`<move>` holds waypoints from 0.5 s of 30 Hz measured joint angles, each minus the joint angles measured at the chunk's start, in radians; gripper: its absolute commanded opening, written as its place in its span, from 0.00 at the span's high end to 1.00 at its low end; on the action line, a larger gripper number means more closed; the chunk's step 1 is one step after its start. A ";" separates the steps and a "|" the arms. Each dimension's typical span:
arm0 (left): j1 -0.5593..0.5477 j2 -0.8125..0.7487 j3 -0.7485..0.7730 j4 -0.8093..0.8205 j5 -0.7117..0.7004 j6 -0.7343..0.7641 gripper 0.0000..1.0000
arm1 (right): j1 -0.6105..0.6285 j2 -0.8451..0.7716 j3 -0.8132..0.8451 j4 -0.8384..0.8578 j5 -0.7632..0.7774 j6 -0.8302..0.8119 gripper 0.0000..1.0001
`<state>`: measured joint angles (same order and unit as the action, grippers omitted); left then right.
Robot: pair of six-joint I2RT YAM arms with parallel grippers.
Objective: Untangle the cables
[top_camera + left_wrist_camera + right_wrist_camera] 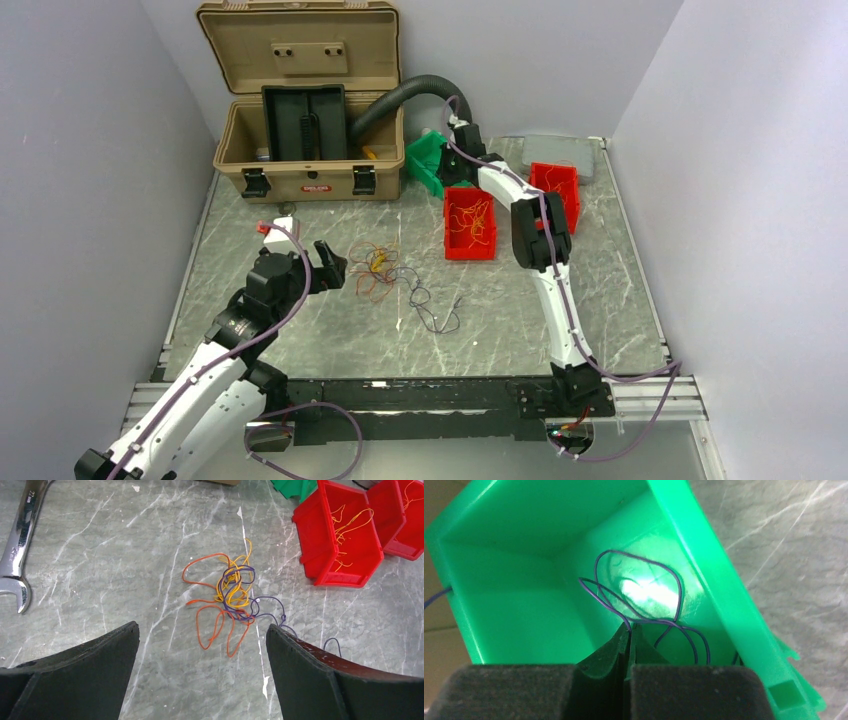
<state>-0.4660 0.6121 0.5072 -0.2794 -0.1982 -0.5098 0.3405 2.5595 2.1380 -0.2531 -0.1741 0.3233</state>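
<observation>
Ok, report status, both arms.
Left gripper, jaws open, aimed at wire tangle. Right gripper, jaws shut on purple wire in green bin. Nothing between left jaws and tangle.

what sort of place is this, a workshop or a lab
Probably a robot lab test cell: plain white walls box in a marble-patterned table with two robot arms at its edge, plus red sorting bins and a tan case.

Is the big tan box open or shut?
Open. The tan box has its lid tipped back, and a black tray shows inside.
</observation>
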 measured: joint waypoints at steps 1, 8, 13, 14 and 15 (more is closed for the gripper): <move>0.000 0.000 0.000 0.000 0.001 0.000 0.01 | 0.002 -0.005 -0.006 -0.006 -0.005 -0.001 1.00; 0.000 -0.006 0.000 -0.004 0.011 0.000 0.01 | 0.016 -0.203 -0.269 -0.041 -0.019 -0.002 1.00; 0.000 -0.007 0.000 -0.004 0.023 -0.002 0.01 | 0.032 -0.322 -0.395 -0.045 -0.001 0.000 1.00; 0.000 -0.007 0.000 -0.004 0.026 -0.002 0.01 | 0.037 -0.351 -0.433 -0.041 0.008 0.003 1.00; 0.000 -0.007 0.000 -0.004 0.027 -0.002 0.01 | 0.041 -0.378 -0.467 -0.039 0.014 0.004 0.96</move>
<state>-0.4660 0.6048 0.5072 -0.2832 -0.1715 -0.5114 0.3813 2.1815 1.6707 -0.2924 -0.1604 0.3271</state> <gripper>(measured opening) 0.994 0.009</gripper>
